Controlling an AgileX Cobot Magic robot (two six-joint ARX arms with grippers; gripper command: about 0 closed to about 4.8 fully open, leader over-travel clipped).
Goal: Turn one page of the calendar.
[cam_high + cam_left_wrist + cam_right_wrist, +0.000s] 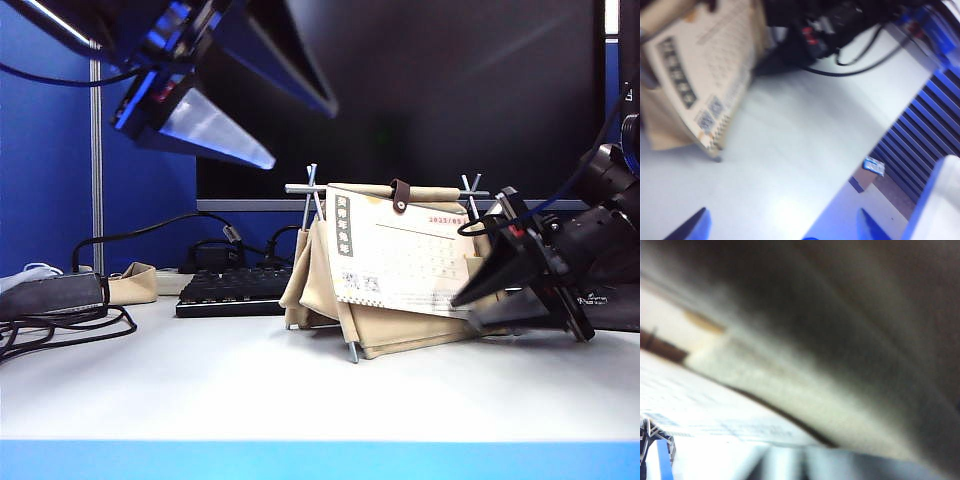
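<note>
Surface: white table (250,385), blue front edge.
Room: blue partition, dark monitor (440,90) behind.
Calendar (390,265): centre-right, page (410,255) facing front.
Keyboard (235,290): at calendar's 9 o'clock.
Left gripper (240,95): raised at 11 o'clock, jaws spread wide, empty.
Right gripper (480,305): at the page's 4 o'clock corner; grip unclear.

The calendar (390,320) stands in soft, matt beige cloth that sags in folds, on thin bare metal rods (312,200), with a small brown leather-like strap (401,195). The page (400,255) is matt white paper. The bench (300,390) top is smooth, pale and faintly sheened. The left gripper (255,115) and the right gripper (478,305) look like dark, smooth plastic. The keyboard (235,290) is matt black.
</note>
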